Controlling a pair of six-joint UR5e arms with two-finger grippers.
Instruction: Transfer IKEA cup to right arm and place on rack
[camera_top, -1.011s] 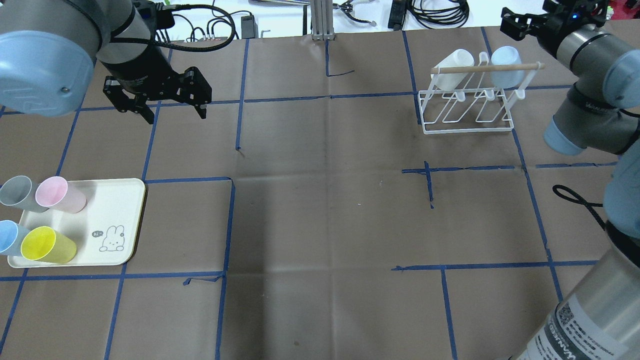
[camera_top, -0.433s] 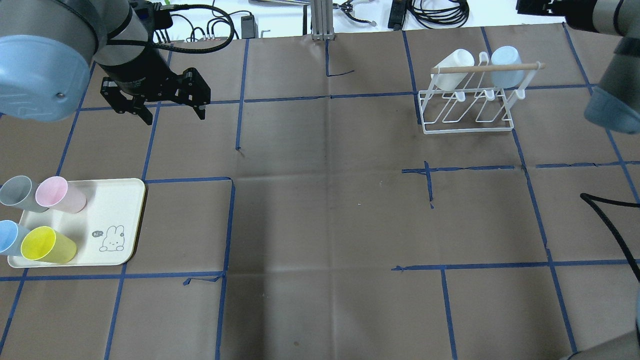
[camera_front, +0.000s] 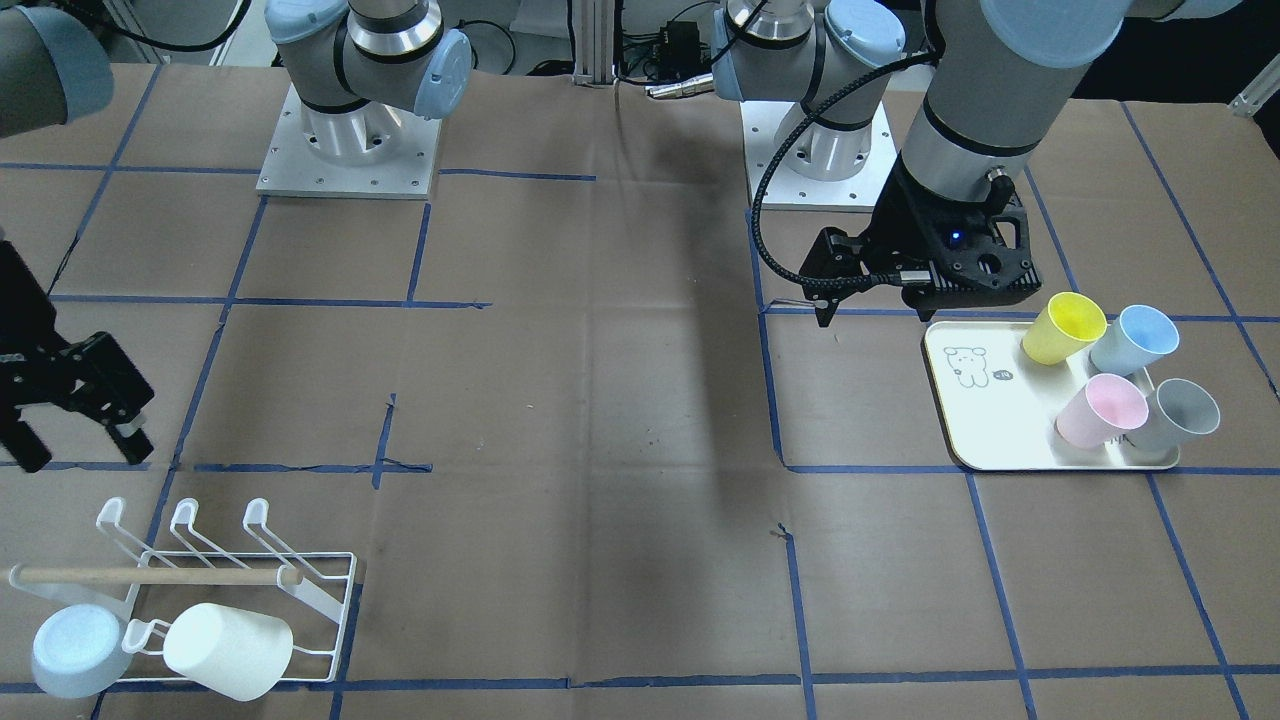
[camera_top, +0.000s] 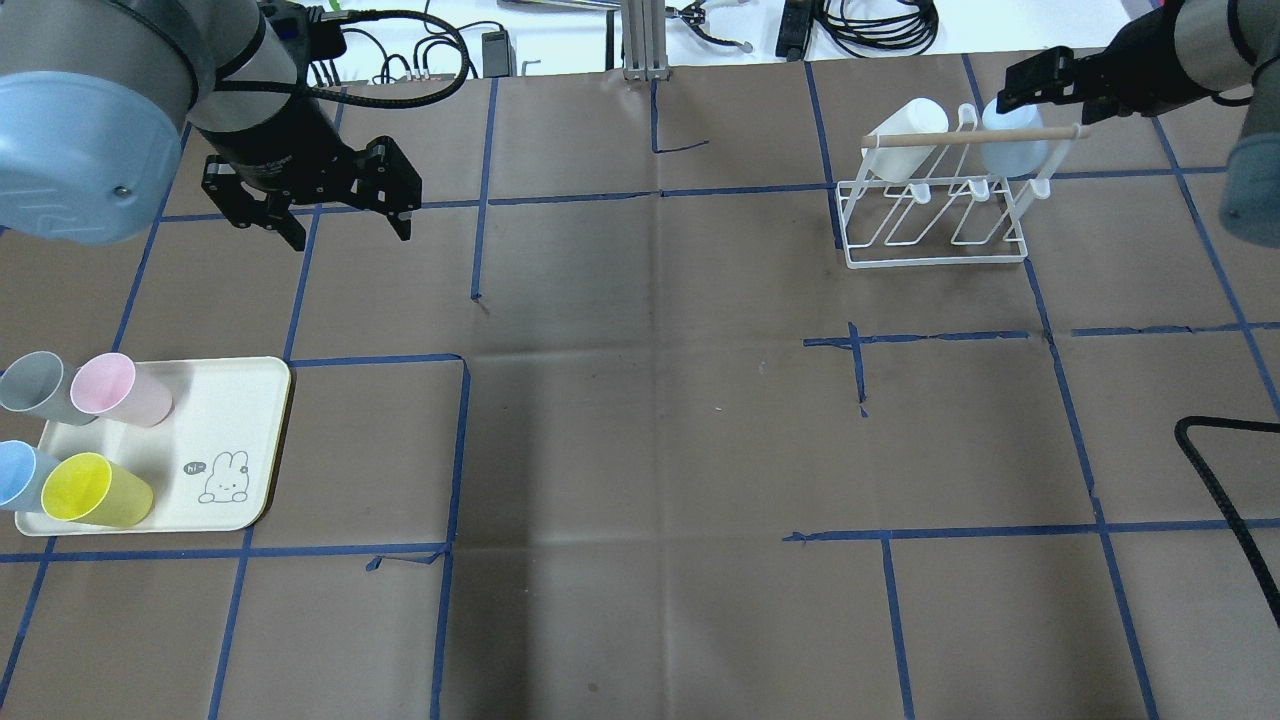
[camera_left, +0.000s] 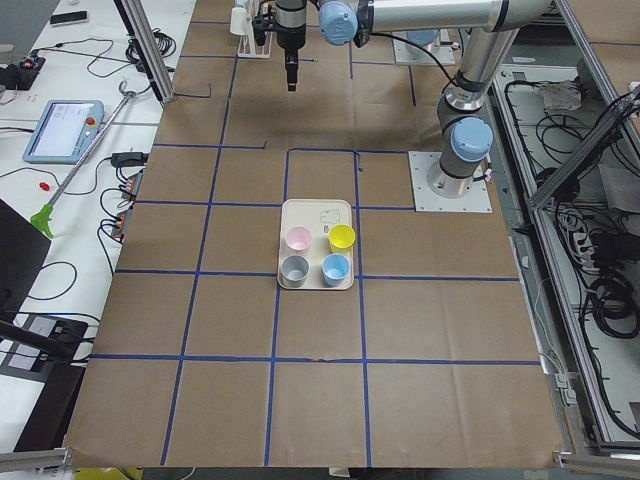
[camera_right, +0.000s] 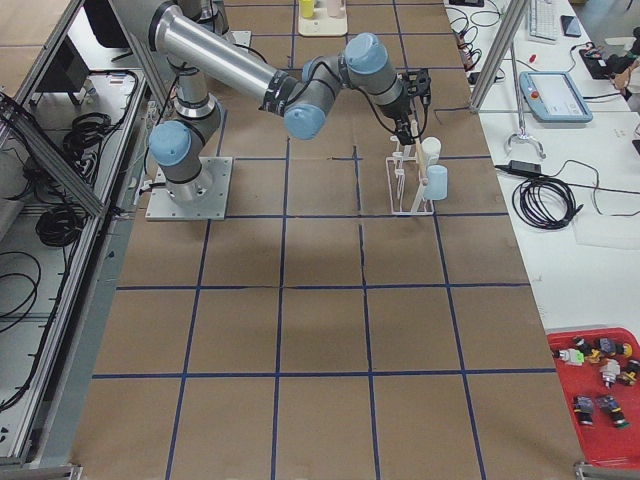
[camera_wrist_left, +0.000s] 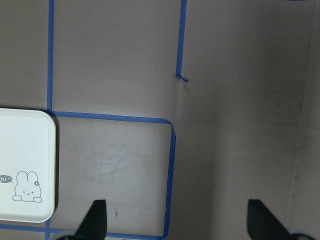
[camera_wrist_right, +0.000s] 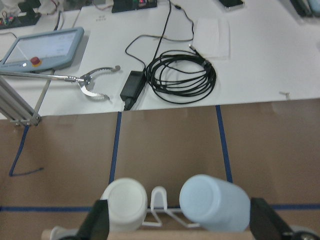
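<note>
We see the left gripper (camera_top: 350, 235) hanging above bare brown paper (camera_top: 650, 400) in the tabletop's left half. Its fingers (camera_wrist_left: 94, 217) are spread wide with nothing between them. It sits off the bunny end of the cream tray (camera_top: 235, 420), clear of it. The tray lies about midway between the robot's edge and the far edge. Four cups stand mouth up on it in a square, none of them gripped: a grey cup (camera_top: 30, 385), a pink cup (camera_top: 120, 388), a blue cup (camera_top: 18, 475) and a yellow cup (camera_top: 95, 490). The white wire rack (camera_top: 935, 262) stands in the right half near the far edge, with a wooden dowel (camera_top: 975, 134) across its top. A white cup (camera_top: 900, 135) and a light blue cup (camera_top: 1010, 150) rest slanted on its prongs, side by side, with their bases toward that edge. The right arm (camera_right: 220, 58) reaches over the rack. The right gripper (camera_front: 78, 448) hovers above those two cups, its fingers (camera_wrist_right: 99, 222) parted and holding nothing.
</note>
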